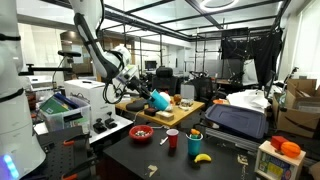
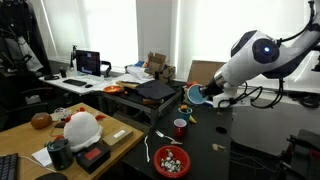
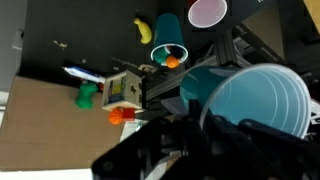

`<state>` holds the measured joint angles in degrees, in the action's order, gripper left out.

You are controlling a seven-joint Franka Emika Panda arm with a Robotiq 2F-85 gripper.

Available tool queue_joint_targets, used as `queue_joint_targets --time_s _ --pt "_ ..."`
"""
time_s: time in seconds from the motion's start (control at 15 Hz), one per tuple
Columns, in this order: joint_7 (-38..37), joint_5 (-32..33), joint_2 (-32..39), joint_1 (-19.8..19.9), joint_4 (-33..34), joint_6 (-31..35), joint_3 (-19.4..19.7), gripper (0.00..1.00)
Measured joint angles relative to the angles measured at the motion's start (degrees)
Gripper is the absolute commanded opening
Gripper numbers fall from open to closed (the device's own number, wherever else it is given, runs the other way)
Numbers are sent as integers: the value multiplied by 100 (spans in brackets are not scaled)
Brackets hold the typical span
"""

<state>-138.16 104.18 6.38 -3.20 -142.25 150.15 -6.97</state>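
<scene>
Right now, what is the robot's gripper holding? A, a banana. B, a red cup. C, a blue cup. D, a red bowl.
C: the gripper is shut on the blue cup, which shows in both exterior views and the wrist view.

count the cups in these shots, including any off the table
3. A light blue plastic cup is held in the air; a red plastic cup stands on the black table; a teal cup beside it holds something orange. Clutter may hide more.

No legible text or labels anywhere
</scene>
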Motion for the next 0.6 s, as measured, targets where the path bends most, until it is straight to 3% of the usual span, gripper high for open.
queue_joint_targets --time_s 0.6 --pt "40 -2015 253 64 -505 1100 16 1"
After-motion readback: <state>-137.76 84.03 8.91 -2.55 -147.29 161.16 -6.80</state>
